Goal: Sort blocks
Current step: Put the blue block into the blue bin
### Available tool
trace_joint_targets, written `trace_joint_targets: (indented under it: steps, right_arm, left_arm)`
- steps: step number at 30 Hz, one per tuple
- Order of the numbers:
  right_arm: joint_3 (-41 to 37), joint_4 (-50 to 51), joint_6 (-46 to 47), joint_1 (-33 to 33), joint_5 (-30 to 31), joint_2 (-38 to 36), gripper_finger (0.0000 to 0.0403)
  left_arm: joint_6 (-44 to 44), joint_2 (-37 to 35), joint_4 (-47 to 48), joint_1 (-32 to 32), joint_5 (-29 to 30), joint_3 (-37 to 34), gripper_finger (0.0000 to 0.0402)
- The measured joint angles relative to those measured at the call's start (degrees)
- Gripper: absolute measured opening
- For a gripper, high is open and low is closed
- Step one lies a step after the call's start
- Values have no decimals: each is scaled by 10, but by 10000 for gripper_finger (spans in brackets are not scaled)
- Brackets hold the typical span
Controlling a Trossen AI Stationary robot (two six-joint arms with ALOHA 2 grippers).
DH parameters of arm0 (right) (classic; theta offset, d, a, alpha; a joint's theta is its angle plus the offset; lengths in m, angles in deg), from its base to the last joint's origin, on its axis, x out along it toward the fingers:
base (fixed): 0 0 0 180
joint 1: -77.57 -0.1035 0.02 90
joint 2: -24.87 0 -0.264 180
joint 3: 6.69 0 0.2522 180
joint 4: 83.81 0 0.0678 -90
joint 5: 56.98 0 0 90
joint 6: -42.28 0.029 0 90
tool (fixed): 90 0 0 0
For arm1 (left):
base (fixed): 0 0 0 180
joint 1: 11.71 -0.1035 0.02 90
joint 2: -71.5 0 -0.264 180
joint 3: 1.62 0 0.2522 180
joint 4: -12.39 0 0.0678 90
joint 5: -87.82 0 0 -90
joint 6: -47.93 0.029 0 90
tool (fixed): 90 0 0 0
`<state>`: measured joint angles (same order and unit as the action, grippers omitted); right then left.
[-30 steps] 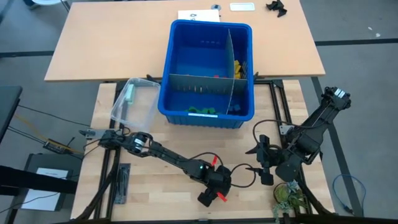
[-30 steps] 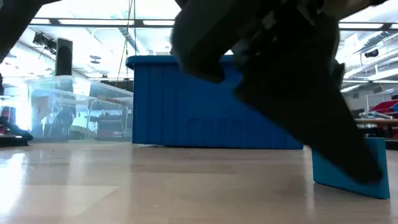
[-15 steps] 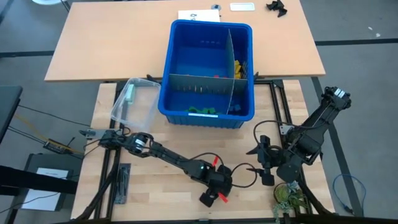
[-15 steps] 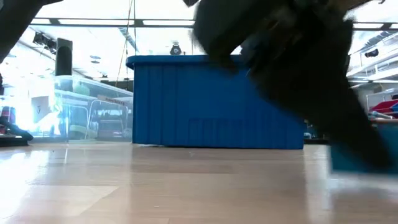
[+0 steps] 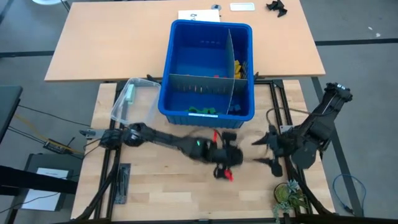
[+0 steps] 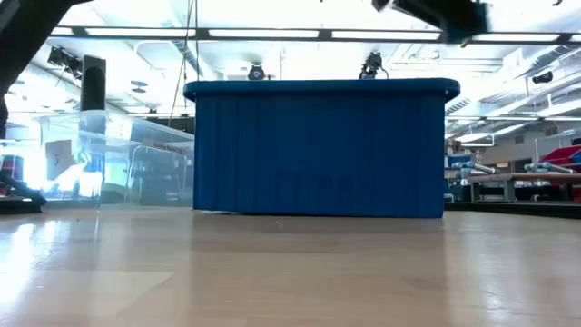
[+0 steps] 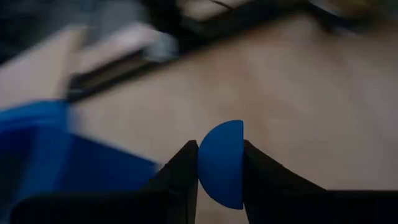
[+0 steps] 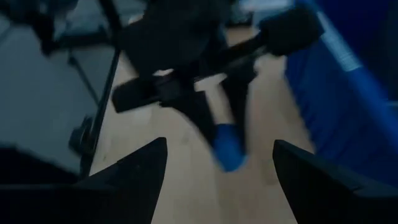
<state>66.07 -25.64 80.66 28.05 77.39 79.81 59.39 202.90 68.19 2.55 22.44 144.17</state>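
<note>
A blue half-round block sits between the fingers of my left gripper, which hangs over the near table in front of the blue bin. The right wrist view shows the same block held clear above the tabletop. The bin is split by grey dividers; green blocks and yellow blocks lie in separate compartments. My right gripper stands open to the right of the left one, with nothing between its fingers. My left gripper pinches the blue block between its two fingers, which lie on its straight edge and its curved edge. The block's far end sticks out past the fingertips. The fingers slant downward, and the block is lifted clear of the table.
A clear plastic tub stands left of the bin. A small plant sits at the near right corner. Behind the bin is a second tabletop with papers at its far edge. Bare wood lies in front of the bin.
My left gripper has risen from the tabletop near the front edge and gone toward the bin, tipping from steeply downward to a shallower slant. The blue block, which stood on the table, is lifted clear with it. My right gripper has shifted a little toward the table's right edge.
</note>
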Motion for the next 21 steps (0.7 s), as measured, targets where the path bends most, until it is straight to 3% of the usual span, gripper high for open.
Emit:
trace_joint_targets:
  steps: [5, 9, 16, 18, 21]
  right_arm:
    - [0, 0, -11, 0, 75, -44, 293]
    - [0, 0, -20, 5, 133, -58, 293]
    - [0, 4, -70, 32, 161, -57, 293]
    - [0, 4, -91, 42, 161, -55, 293]
    - [0, 4, -130, 56, 160, -54, 293]
  left_arm:
    - [0, -16, -42, -62, 44, 20, 93]
    - [2, -16, -99, -117, 44, 24, 93]
    - [-10, -16, -122, -200, -17, 12, 94]
    - [-15, -16, -120, -212, -42, 10, 115]
    - [-14, -16, -119, -224, -70, 10, 179]
